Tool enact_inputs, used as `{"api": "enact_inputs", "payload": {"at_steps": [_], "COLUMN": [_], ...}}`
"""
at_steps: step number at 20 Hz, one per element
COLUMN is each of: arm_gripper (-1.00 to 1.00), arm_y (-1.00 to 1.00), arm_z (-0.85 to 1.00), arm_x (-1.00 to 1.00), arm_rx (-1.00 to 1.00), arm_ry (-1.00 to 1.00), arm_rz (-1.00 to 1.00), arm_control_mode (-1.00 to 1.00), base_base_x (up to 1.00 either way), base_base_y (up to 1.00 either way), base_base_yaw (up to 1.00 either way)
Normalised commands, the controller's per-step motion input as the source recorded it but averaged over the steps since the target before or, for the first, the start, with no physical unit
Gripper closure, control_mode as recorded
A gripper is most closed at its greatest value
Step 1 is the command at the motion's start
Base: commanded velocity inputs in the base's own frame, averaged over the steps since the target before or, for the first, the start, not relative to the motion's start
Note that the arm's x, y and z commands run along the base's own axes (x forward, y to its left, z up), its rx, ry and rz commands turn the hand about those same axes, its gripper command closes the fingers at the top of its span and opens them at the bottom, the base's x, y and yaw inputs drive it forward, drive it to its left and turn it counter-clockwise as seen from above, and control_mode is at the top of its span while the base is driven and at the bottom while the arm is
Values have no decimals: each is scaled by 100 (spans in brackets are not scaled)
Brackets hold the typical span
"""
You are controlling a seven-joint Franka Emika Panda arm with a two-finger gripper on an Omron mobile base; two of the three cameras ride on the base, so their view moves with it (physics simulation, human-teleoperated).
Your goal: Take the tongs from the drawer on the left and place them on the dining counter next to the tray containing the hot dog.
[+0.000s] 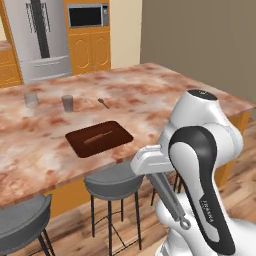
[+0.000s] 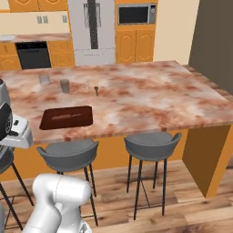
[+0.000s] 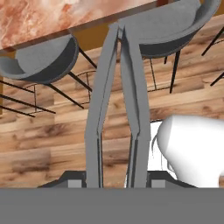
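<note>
**Tongs in hand, counter yet to reach**

Gripper (image 3: 114,186) is clamped on the tongs (image 3: 116,109): in the hand view the two long grey arms run from between the finger tips away toward the edge of the dining counter (image 3: 39,17), pinched together near the far end. In the left base view the same tongs hang below the white hand, slanting down with the small ring end lowest, well under the counter's edge and in front of a grey stool (image 1: 112,182).

The step in hand, as I judge it, is the carry and set-down. The tongs are out of the drawer and held, but they sit low, beside the stools rather than over the marble. The tray (image 1: 99,138) lies near the front edge of the counter with the hot dog (image 1: 98,137) lying lengthwise across its middle; bare marble shows on both sides of it.

To do this well, the hand should rise first, so the dangling ring end clears the counter edge and the stool seat before any move forward. Then level the tongs so they lie flat instead of landing end-first and tipping. Aim for the bare marble just beside the tray, not on its rim, and keep away from the two grey cups (image 1: 67,103) and the small spoon (image 1: 103,103) farther back. Release only once the arms rest on the surface.
</note>
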Motion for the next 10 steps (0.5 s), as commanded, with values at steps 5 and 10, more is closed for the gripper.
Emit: {"api": "enact_inputs", "payload": {"at_steps": [5,10], "arm_gripper": [100,100], "arm_y": [0,0], "arm_z": [0,0], "arm_x": [0,0], "arm_rx": [0,0], "arm_ry": [0,0], "arm_rz": [0,0], "arm_control_mode": [100,100], "base_base_x": [5,0], "base_base_y": [-41,-100], "base_base_yaw": [3,11]}}
